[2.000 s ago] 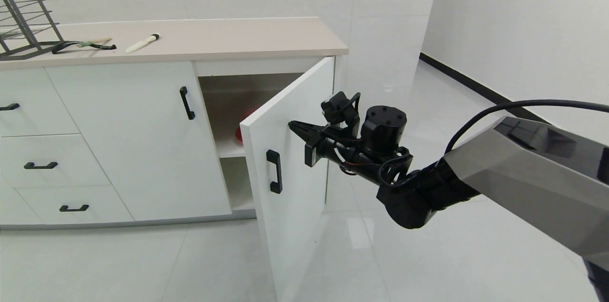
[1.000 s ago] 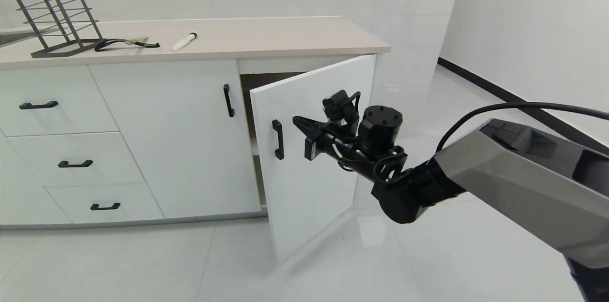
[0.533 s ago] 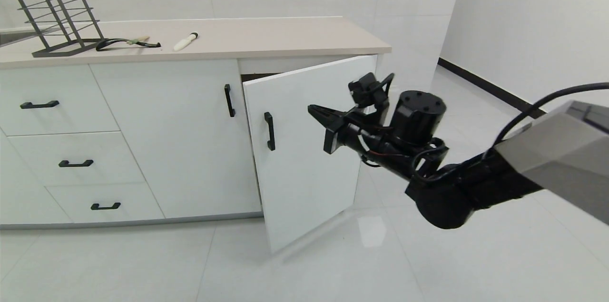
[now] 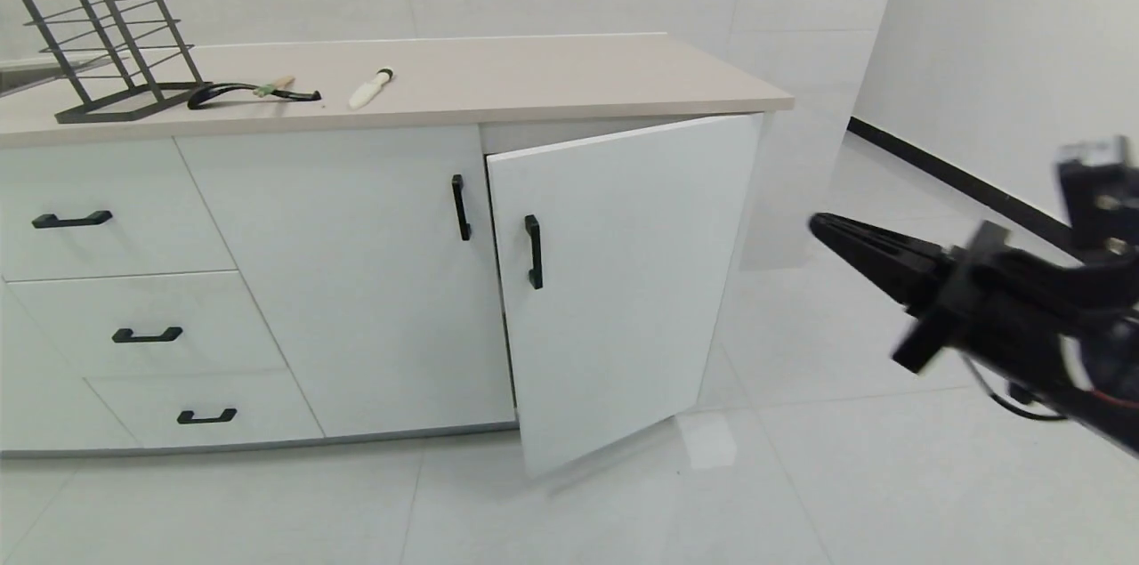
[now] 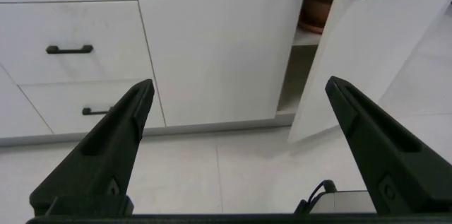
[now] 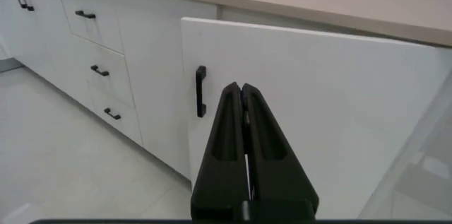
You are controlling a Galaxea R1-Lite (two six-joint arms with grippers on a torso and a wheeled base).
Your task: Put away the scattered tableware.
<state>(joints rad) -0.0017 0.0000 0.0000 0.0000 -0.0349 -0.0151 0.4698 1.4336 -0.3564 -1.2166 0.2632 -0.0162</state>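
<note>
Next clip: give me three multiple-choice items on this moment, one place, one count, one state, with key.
1. Where does the wire rack stand? A) floor B) countertop C) inside the cabinet
2. How many drawer handles are stacked? A) one B) three C) five
3. The right cabinet door is: A) fully shut B) removed C) ajar
Key: 1 B, its base rests on the countertop's left end; 2 B, three black handles one above another; 3 C, its handle edge stands out from the frame.
</note>
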